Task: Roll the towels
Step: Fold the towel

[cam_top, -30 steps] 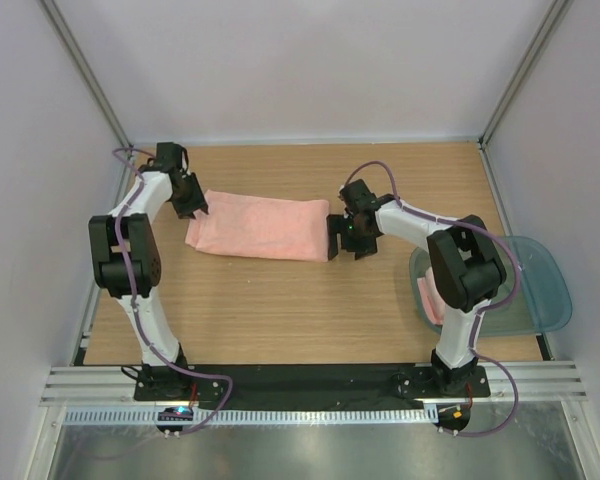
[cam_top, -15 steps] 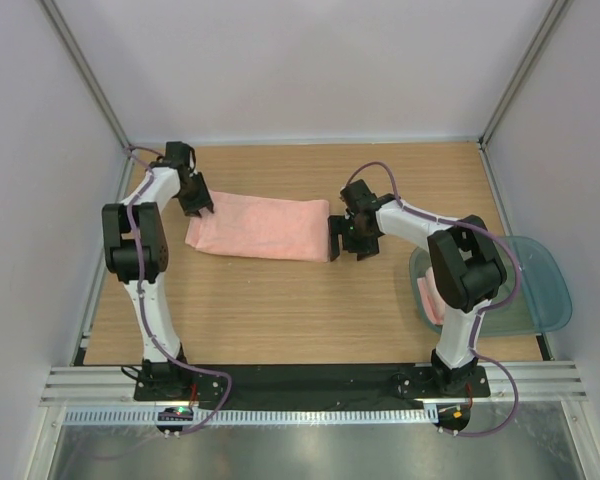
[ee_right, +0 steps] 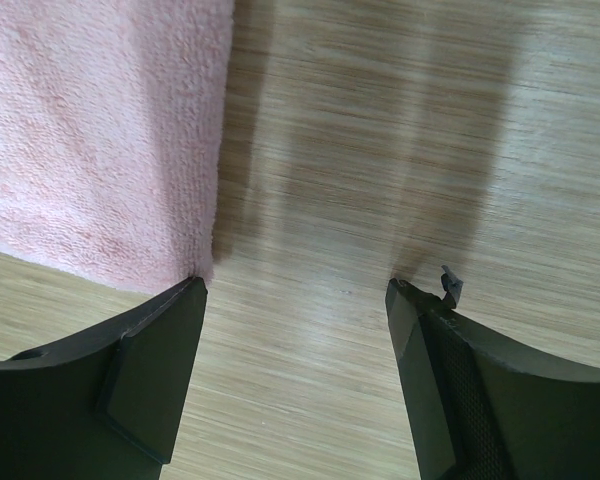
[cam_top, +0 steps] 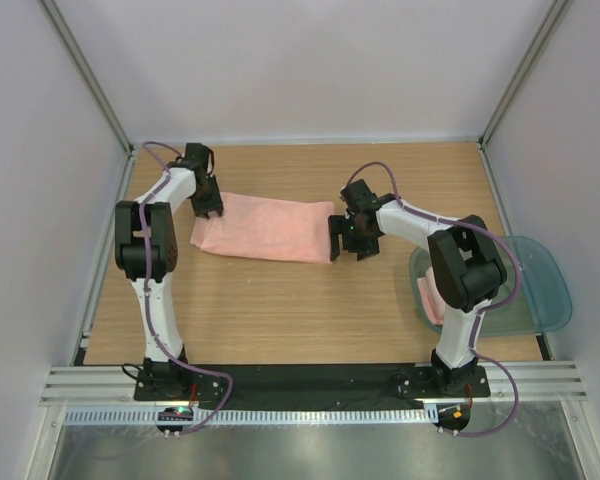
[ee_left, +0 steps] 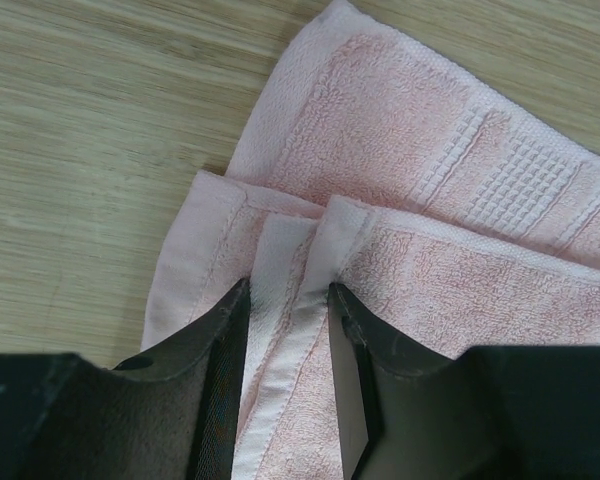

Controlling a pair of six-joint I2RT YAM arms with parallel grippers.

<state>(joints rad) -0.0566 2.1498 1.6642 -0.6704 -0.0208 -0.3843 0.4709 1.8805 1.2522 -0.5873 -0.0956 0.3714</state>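
Note:
The long plain pink towel point(cam_top: 265, 228) lies flat and folded lengthwise across the middle of the wooden table. My left gripper point(cam_top: 208, 205) is at its left end. In the left wrist view the gripper point(ee_left: 288, 290) is closing on the towel's point(ee_left: 400, 150) doubled white hem, with cloth bunched between the fingers. My right gripper point(cam_top: 348, 240) is at the towel's right end, open and empty. In the right wrist view the gripper point(ee_right: 295, 285) is over bare wood, and one finger touches the towel's point(ee_right: 100, 130) corner. The smaller towel point(cam_top: 430, 300) lies in the tray, mostly hidden by my right arm.
The translucent teal-grey tray point(cam_top: 535, 285) sits at the table's right edge, partly overhanging it. White walls and metal frame posts enclose the table on three sides. Bare wood shows in front of and behind the long towel.
My left gripper has shifted right and lowered slightly at the towel's left end, and the towel has moved a little to the right with it. My right gripper has barely moved.

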